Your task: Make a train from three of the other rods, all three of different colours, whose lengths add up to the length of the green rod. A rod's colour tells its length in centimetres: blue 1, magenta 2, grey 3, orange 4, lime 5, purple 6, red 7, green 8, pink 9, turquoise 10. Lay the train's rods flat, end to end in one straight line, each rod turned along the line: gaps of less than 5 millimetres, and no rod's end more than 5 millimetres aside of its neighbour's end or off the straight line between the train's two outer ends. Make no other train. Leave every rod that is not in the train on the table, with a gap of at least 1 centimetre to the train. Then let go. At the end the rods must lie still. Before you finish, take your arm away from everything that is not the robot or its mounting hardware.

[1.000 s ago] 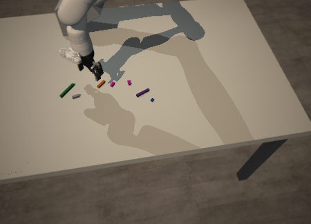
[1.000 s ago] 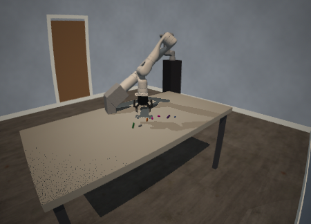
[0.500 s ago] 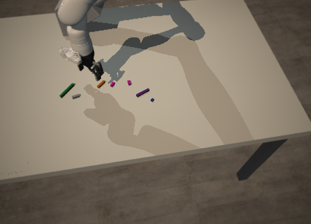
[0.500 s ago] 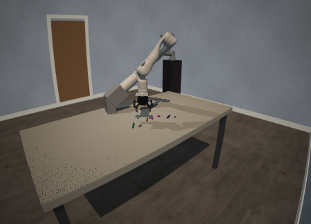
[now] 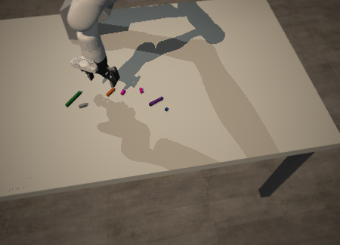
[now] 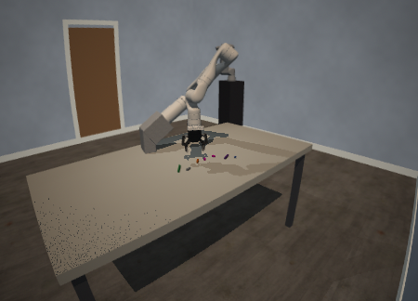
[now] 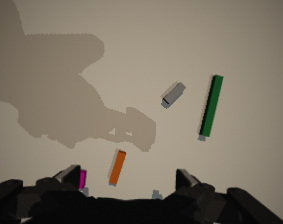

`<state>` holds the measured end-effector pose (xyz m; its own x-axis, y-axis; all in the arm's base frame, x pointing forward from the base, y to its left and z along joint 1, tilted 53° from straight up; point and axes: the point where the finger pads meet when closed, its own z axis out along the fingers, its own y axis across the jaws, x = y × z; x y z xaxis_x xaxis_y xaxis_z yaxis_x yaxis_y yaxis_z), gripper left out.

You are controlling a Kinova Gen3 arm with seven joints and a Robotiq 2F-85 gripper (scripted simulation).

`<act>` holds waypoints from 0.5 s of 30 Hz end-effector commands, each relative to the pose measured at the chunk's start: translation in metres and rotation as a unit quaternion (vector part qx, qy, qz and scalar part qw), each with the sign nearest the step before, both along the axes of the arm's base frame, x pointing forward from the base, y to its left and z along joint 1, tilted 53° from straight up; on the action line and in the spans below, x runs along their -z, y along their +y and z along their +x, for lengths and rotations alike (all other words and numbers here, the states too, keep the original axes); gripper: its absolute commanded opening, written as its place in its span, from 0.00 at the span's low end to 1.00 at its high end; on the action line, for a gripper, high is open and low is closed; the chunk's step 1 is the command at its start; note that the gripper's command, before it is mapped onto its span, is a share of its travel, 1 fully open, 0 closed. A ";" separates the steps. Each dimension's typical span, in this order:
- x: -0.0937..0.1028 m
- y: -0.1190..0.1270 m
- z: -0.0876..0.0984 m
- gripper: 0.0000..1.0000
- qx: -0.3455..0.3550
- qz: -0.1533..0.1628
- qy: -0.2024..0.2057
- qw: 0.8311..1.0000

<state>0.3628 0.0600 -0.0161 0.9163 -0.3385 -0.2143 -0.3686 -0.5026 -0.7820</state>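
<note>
My gripper (image 5: 102, 81) (image 6: 195, 148) (image 7: 128, 178) is open and empty, above the table beside the orange rod. The orange rod (image 5: 110, 91) (image 6: 197, 161) (image 7: 118, 168) lies flat, apart from the others. One magenta rod (image 5: 123, 92) (image 6: 204, 159) (image 7: 82, 179) lies near it, partly hidden by a finger in the wrist view. A second magenta rod (image 5: 141, 90) (image 6: 214, 156) lies farther right. The green rod (image 5: 73, 98) (image 6: 179, 168) (image 7: 212, 106) and the grey rod (image 5: 83, 105) (image 6: 188, 169) (image 7: 173, 94) lie apart at the left, at different angles.
The purple rod (image 5: 156, 101) (image 6: 226, 156) lies right of the magenta rods, with the small blue rod (image 5: 166, 109) (image 6: 235, 157) near its right end. All lie on the table (image 5: 264, 103) (image 6: 116, 191). Shadows of the arm cross the table top.
</note>
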 end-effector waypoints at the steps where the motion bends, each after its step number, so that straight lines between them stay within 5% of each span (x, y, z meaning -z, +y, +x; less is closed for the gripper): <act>1: -0.004 0.002 0.004 1.00 -0.033 -0.013 -0.044 0.998; 15: -0.027 0.018 0.014 1.00 -0.188 -0.046 -0.243 0.950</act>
